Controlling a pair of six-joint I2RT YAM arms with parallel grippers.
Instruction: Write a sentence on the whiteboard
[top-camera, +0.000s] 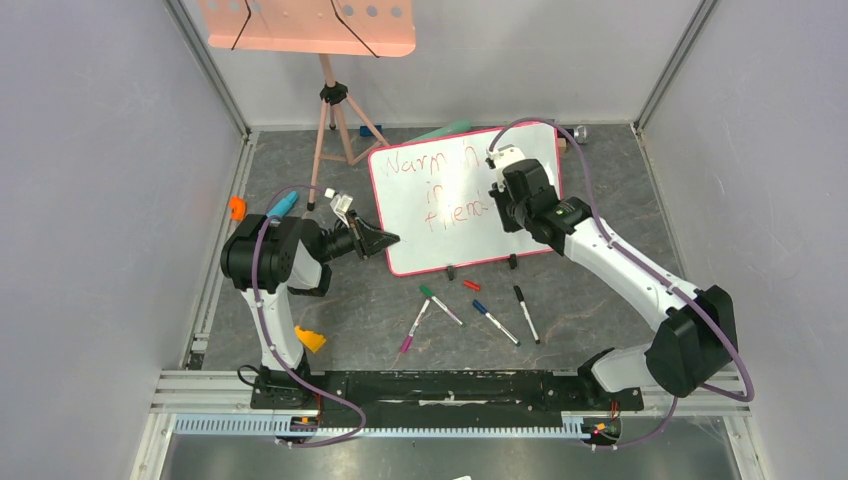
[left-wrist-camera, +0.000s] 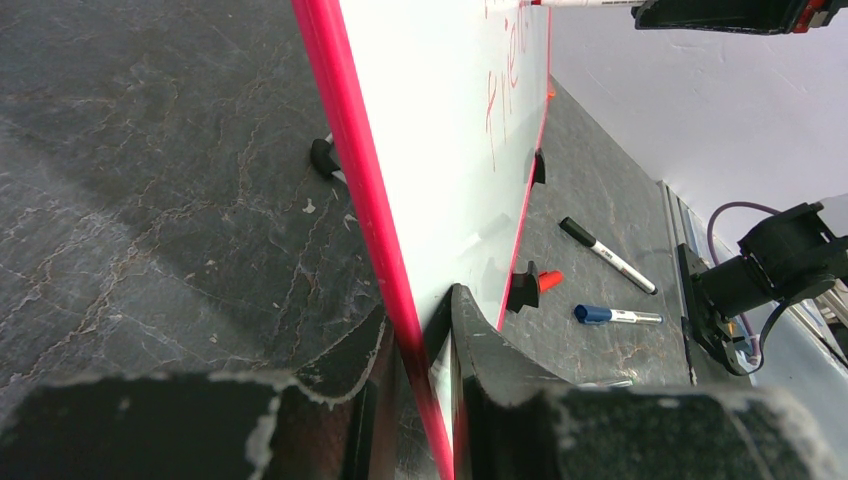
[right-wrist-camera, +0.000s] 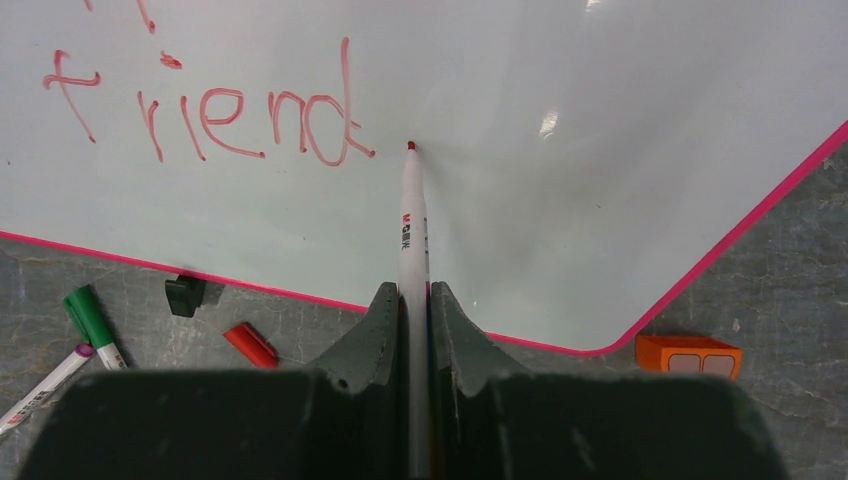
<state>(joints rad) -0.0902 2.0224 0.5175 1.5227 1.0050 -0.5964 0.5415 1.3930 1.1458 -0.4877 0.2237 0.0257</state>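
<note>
While the left tool (left-wrist-camera: 425, 315) pinches the whiteboard (top-camera: 455, 215) on the counter (top-camera: 400, 300), the right tool (right-wrist-camera: 410, 300) grips a red marker (right-wrist-camera: 411, 215), tip just past "friend" in the sentence (right-wrist-camera: 240, 125); "ship" likely comes next, with light strokes.

Top view: the right hand (top-camera: 500, 190) covers the line ends of the sentence (top-camera: 437, 188) on the whiteboard (top-camera: 440, 245); the pink tray (top-camera: 300, 25) is cut by the upper edge; right wrist view: the upper lines run off the frame (only "friend" reads whole); the red marker (right-wrist-camera: 411, 230) has its rear hidden between the fingers (right-wrist-camera: 375, 330); left wrist view: writing foreshortened, illegible.
</note>
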